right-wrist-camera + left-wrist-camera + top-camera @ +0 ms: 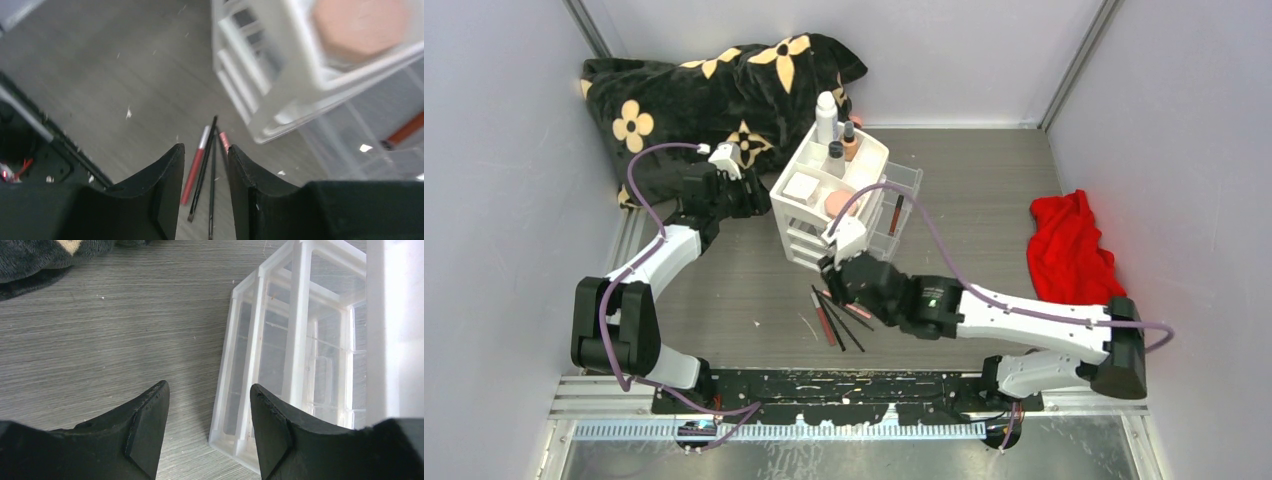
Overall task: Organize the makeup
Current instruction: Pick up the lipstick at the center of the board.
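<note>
The thin black pencils (842,322) and a red tube (826,324) are seen loose on the table (724,290), at six o'clock from the white drawer unit (804,215). The right gripper (205,150) is poised above them, fingers apart, nothing clasped. The left gripper (209,390), at the unit's nine o'clock, is likewise spread and empty. The pencils are judged light, stiff, slim and apt to roll, so they are best pinched at mid-length.

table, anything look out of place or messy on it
Yes: thin black pencils and a red tube lie loose and crossed on the table in front of the white drawer unit, not stowed.
</note>
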Controlling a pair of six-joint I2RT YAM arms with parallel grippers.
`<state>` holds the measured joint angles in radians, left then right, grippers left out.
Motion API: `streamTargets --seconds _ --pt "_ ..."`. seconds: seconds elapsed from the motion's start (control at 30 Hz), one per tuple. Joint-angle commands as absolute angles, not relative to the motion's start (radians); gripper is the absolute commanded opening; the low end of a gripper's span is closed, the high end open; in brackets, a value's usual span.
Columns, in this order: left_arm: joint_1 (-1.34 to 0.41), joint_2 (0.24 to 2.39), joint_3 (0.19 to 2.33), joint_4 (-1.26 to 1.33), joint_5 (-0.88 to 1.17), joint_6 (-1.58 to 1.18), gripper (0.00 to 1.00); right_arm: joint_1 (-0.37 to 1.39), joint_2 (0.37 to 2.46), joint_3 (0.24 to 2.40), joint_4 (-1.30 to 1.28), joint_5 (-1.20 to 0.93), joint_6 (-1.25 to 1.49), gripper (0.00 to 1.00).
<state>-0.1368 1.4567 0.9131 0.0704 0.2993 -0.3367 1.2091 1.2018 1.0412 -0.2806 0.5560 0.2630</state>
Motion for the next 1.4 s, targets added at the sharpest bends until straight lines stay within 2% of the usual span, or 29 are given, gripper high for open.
streamTargets --seconds 0.0,0.17,0.5,1.37 --pt "-0.139 1.466 0.925 0.127 0.316 -0.339 0.61 1.264 1.306 1.063 -0.359 0.453 0.283 0.43" --pt "-0.139 1.459 0.916 0.129 0.308 -0.336 0.61 1.266 1.435 1.002 -0.306 0.384 0.316 0.43" --pt "-0.14 1.467 0.92 0.127 0.301 -0.336 0.61 1.266 1.625 1.021 -0.23 0.276 0.349 0.43" --pt "-0.139 1.46 0.907 0.124 0.278 -0.327 0.64 1.239 1.759 1.021 -0.188 0.287 0.377 0.42"
